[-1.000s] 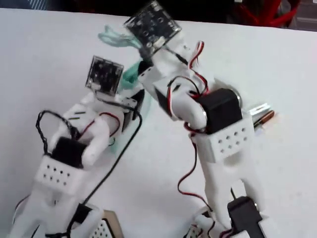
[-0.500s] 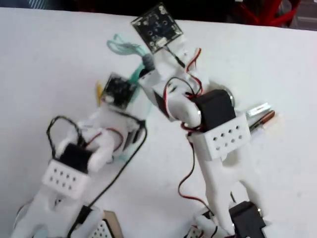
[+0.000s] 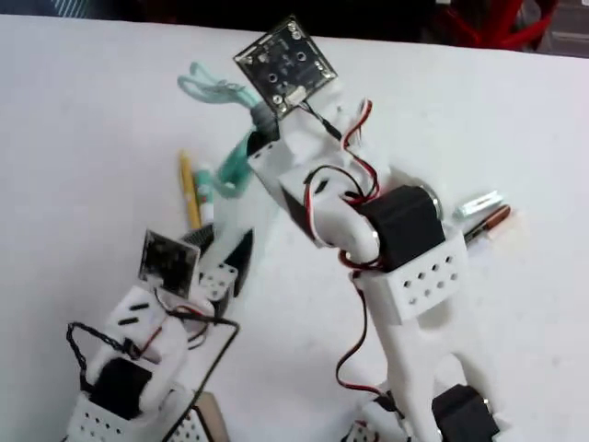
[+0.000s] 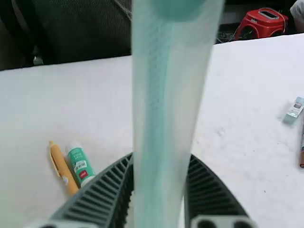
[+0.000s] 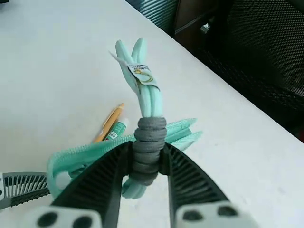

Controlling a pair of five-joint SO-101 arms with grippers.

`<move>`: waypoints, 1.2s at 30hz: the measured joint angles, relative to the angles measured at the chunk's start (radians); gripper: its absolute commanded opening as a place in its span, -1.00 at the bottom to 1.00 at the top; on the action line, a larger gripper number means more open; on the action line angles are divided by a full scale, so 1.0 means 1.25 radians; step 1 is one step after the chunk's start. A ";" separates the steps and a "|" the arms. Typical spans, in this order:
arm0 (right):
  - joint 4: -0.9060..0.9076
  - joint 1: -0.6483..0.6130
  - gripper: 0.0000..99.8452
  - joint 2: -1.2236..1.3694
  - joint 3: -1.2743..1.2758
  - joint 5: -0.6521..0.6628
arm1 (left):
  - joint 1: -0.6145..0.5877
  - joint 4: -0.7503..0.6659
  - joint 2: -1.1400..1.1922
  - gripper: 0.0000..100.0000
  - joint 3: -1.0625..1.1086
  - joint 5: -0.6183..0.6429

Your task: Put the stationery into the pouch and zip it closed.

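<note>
High camera looks down over the table. Wrist cameras sit close behind left gripper and right gripper, sharing pouch and yellow pen beyond them.

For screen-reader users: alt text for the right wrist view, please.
The right end effector is shut on the grey cord wrap on the strap of a mint fabric pouch. Beyond it, an orange pen and a green glue stick lie on the white table.

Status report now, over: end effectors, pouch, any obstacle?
Left end effector open around pouch. Right end effector shut on grey cord wrap. Yellow pen and glue stick lie on table, outside pouch. Nothing blocks them.
</note>
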 measured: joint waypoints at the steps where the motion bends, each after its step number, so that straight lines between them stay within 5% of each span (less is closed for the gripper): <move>1: -0.002 0.000 -0.96 0.000 0.000 0.000 | 0.006 -0.006 -0.004 -0.82 0.002 -0.010; 16: -0.021 -0.052 -0.96 0.000 0.002 0.001 | 0.041 -0.077 0.031 -0.81 0.043 -0.018; 21: -0.074 -0.054 -0.96 -0.001 0.058 0.001 | 0.063 -0.066 0.031 -0.44 0.038 -0.023; 27: -0.081 -0.060 -0.96 -0.002 0.068 0.002 | 0.064 0.087 0.036 -0.47 -0.065 0.044; 36: -0.082 -0.109 -0.96 -0.002 0.086 0.002 | 0.063 0.020 0.044 -0.49 -0.071 0.052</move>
